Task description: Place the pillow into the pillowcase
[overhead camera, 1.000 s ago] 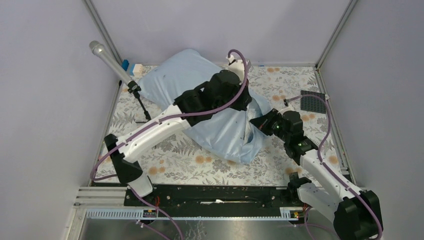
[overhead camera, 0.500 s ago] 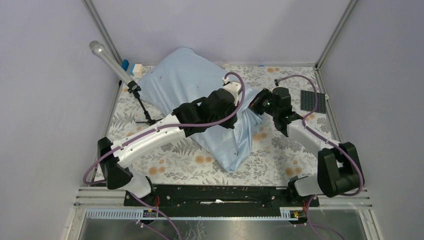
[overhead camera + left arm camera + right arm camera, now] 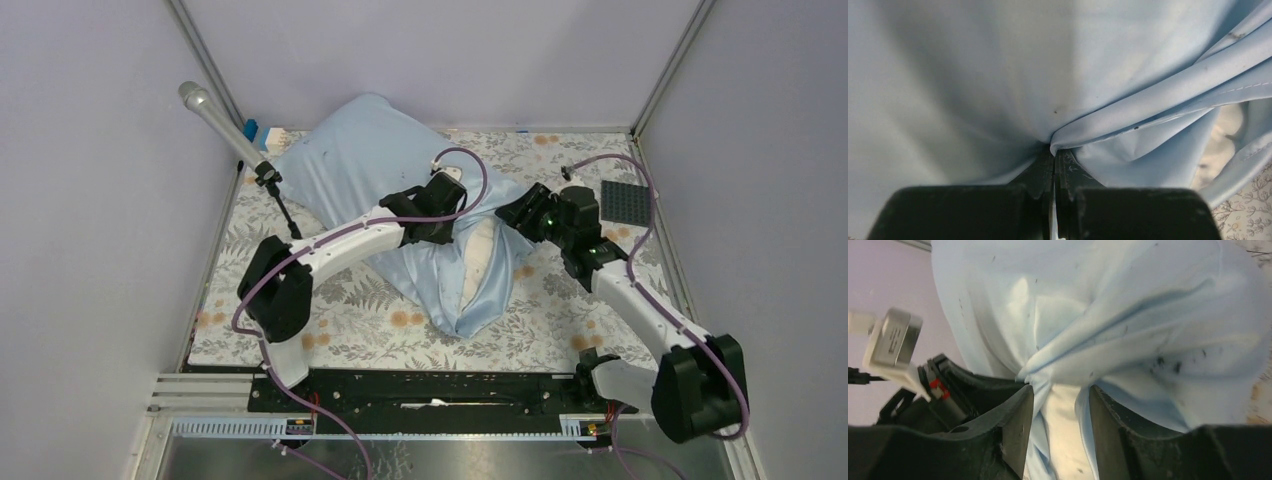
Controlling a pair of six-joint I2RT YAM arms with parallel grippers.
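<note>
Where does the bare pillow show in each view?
Top external: the pillow is a cream strip in the pillowcase mouth, between the arms.
Left wrist: pillow at the right edge.
Right wrist: pillow bottom centre, between the right gripper fingers.
Shared landmark: left gripper pinching the pillowcase fold.

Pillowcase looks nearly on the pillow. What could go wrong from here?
1. The cream pillow shows bare at the mouth of the pillowcase, and the right gripper has its jaws apart there; the hem may slide back and uncover more.
2. The left gripper pinches only a thin fold; a hard pull might slip it loose or drag the pillow along.
3. The microphone stand stands close beside the pillowcase and could be knocked.
</note>
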